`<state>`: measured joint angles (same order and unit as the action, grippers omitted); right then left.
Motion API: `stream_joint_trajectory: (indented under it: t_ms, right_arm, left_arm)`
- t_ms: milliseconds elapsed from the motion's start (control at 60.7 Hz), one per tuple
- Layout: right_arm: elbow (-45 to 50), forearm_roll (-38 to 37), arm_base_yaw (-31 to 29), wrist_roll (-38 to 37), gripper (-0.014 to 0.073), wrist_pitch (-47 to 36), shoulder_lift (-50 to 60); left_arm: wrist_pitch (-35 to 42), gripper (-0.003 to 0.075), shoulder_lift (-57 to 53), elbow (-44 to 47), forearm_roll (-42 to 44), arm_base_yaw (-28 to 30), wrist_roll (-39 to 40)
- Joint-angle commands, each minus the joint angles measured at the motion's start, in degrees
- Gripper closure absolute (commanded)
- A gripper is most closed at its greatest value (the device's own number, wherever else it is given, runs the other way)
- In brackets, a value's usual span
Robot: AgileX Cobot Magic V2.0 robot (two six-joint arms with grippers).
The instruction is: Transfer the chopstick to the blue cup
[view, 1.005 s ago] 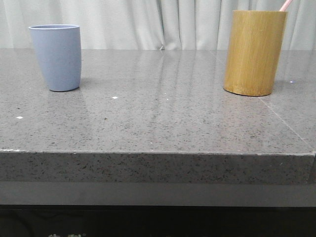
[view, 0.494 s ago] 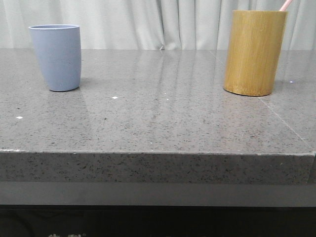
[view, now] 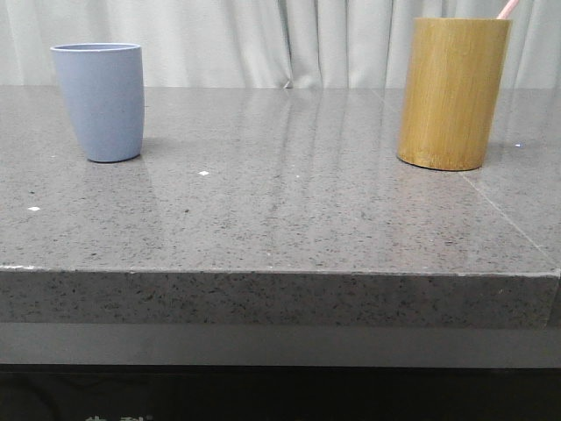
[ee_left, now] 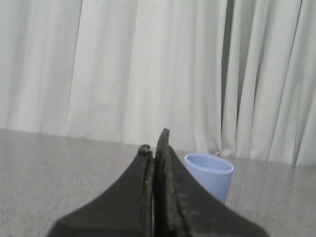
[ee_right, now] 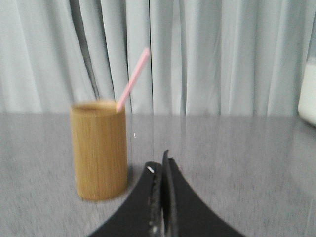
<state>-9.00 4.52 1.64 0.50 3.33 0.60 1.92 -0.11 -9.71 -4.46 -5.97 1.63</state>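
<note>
**A:** Nothing's been done yet, basically. The chopstick (view: 507,9) is seen poking out of the bamboo cylinder (view: 452,92) at the upper right of the front frame, only its pink top end showing. The blue cup (view: 100,102) is parked at the upper left, well apart from it on the grey surface (view: 289,210), and nothing is seen sticking out of it.

**B:** And the arms?

**A:** The left gripper (ee_left: 157,148) is shown with its jaws pressed together, nothing held between them, the blue cup sitting just beyond at lower right of that frame. Same deal for the right gripper (ee_right: 162,168): jaws closed, nothing gripped, with the bamboo cylinder and the slanted chopstick ahead at left of centre.

**B:** So what's left?

**A:** Pretty much everything, judging by this. The jaws would need to be opened, the chopstick pinched and lifted clear of the cylinder, carried across, then dropped into the blue cup. Zero of that can be counted as started.
</note>
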Motion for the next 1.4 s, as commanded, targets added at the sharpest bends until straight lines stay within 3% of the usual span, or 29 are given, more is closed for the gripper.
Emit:
stream_joint_trajectory:
  t_ms: [0, 363, 461, 923, 1038, 1153, 1219, 1285, 1384]
  right_arm:
    - [-7.6, 0.0, -0.3, 0.2, 0.0661, 1.0, -1.0]
    - [-30.0, -0.6, -0.3, 0.2, 0.0661, 24.1, -16.5]
    - [-32.5, -0.6, -0.3, 0.2, 0.0661, 28.0, -21.1]
    - [-32.4, -1.2, -0.3, 0.2, 0.0644, 31.7, -30.8]
    - [-32.4, -2.1, -0.3, 0.4, 0.0485, 31.8, -31.3]
    - [-32.4, -2.3, -0.3, 0.4, 0.0204, 31.8, -31.3]
    - [-32.4, -2.3, -0.3, 0.4, 0.0095, 31.9, -31.3]
    - [-32.4, -2.3, -0.3, 0.4, 0.0054, 32.1, -31.3]
    - [-32.4, -2.3, -0.3, 0.4, 0.0052, 32.1, -31.3]
  left_arm:
    - [-1.6, 0.0739, 2.9, -8.1, 0.0, -0.5, 0.2]
    - [-24.4, 0.0739, 21.0, -30.3, 0.0, -0.5, 0.1]
    - [-25.7, 0.0739, 24.7, -31.4, -0.3, -0.5, 0.1]
    - [-26.0, 0.0735, 36.0, -30.9, 1.1, -0.5, 0.1]
    - [-26.0, 0.0639, 37.3, -30.9, 1.4, -0.5, 0.1]
    - [-25.2, 0.0393, 37.9, -30.9, 1.5, -0.5, 0.1]
    - [-24.7, 0.0279, 38.1, -30.9, 1.5, -0.5, 0.1]
    - [-24.6, 0.0238, 38.1, -30.9, 1.5, -0.5, 0.1]
    - [-24.3, 0.0239, 38.1, -30.9, 1.5, -0.5, 0.1]
